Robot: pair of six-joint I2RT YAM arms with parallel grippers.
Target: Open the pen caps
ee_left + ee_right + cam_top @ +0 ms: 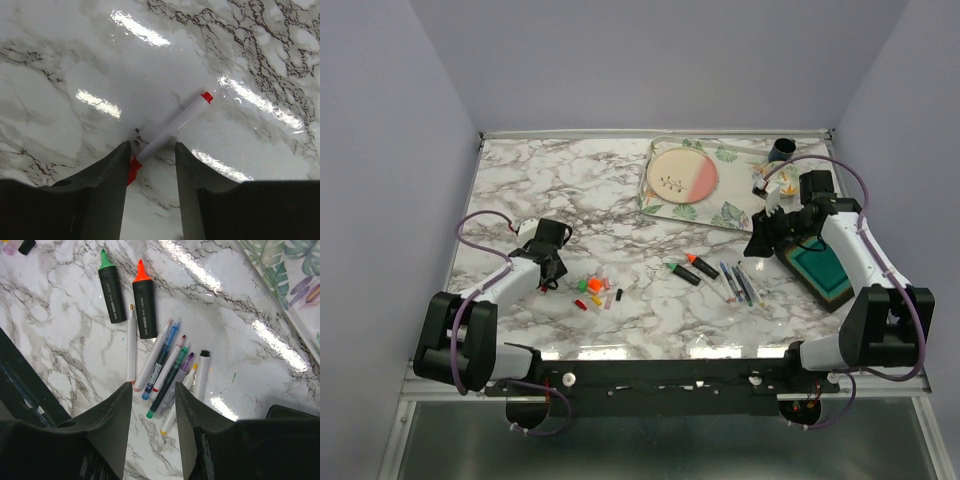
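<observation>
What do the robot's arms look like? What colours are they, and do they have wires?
Both the left arm and the right arm have white shells with chunky black joints. A thin purple cable loops along each one. The left gripper and right gripper each end in two dark, smooth fingers.

- A robot lab test cell is suggested.
- A marble-patterned tabletop (570, 190) is enclosed by plain lilac walls (380, 150).
- A left arm (505, 285) and a right arm (855, 250) are bolted to a black rail (660, 378).
</observation>
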